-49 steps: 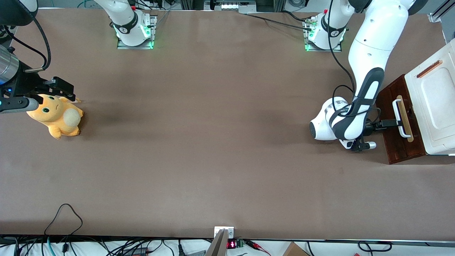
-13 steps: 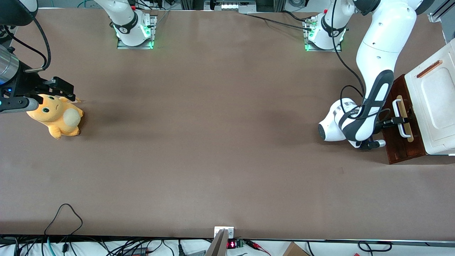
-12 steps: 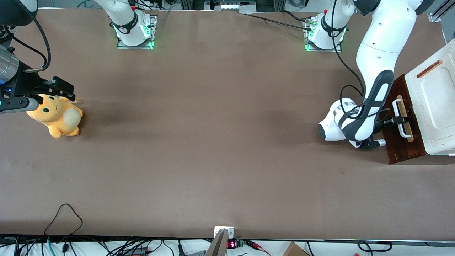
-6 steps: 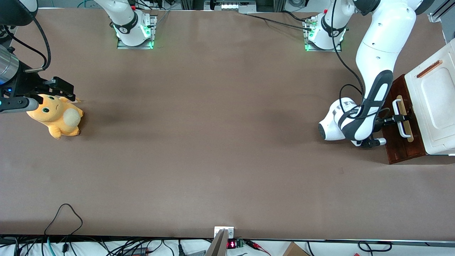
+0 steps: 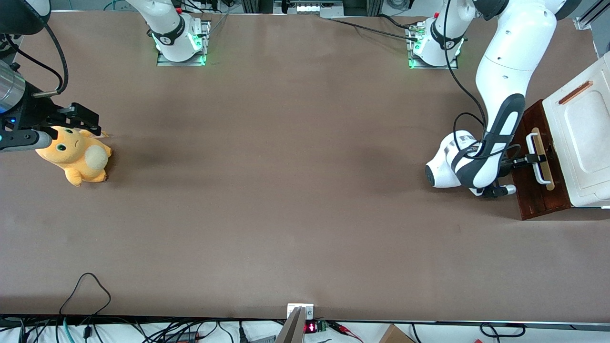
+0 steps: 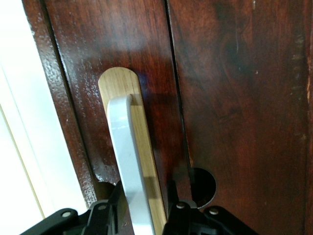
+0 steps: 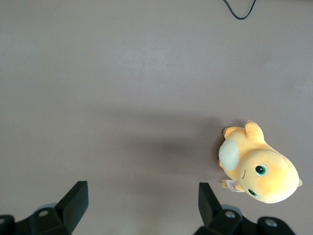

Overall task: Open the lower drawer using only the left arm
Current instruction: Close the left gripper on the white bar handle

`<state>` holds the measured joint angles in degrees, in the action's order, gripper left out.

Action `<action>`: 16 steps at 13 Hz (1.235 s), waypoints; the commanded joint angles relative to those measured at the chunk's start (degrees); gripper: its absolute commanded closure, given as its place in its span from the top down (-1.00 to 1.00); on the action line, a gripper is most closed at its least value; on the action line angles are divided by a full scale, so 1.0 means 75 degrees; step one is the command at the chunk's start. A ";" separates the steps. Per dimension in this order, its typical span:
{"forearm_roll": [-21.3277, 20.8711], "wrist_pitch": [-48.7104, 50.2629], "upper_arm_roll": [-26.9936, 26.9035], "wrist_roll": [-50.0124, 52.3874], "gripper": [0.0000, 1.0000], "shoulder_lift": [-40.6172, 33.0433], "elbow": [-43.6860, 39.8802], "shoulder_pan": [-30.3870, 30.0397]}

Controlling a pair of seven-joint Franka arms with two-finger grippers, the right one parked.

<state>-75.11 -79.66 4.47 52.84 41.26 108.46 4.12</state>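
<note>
The left arm (image 5: 495, 119) now sits closer to the cabinet than a few seconds ago, though it has eased back slightly in the last half second. Its gripper (image 5: 537, 159) now reaches the white handle (image 5: 536, 158), with a finger (image 6: 110, 215) on either side, where earlier it stopped short. The lower drawer (image 5: 533, 190) shows less front.

Lower drawer (image 5: 536, 186): dark reddish-brown wood front, glossy, at working arm's end of table, under white cabinet top. Light wooden strip (image 6: 132, 132) runs along front, white loop handle (image 6: 128, 161) over it. My left arm (image 5: 500, 95): white, dark grey inlays, black cable, reaching down to drawer front. My gripper (image 6: 142, 215) at handle, one black finger (image 6: 100, 218) each side of white loop, closing around it
</note>
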 commanded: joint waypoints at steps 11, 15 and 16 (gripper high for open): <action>0.0019 0.0168 -0.0022 0.0079 -0.48 -0.0087 0.0176 -0.0033; 0.0018 0.0168 -0.0022 0.0115 -0.56 -0.0099 0.0176 -0.0022; 0.0019 0.0168 -0.0022 0.0184 -0.57 -0.0099 0.0176 -0.0010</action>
<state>-75.11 -78.47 4.41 53.16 41.16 109.04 4.13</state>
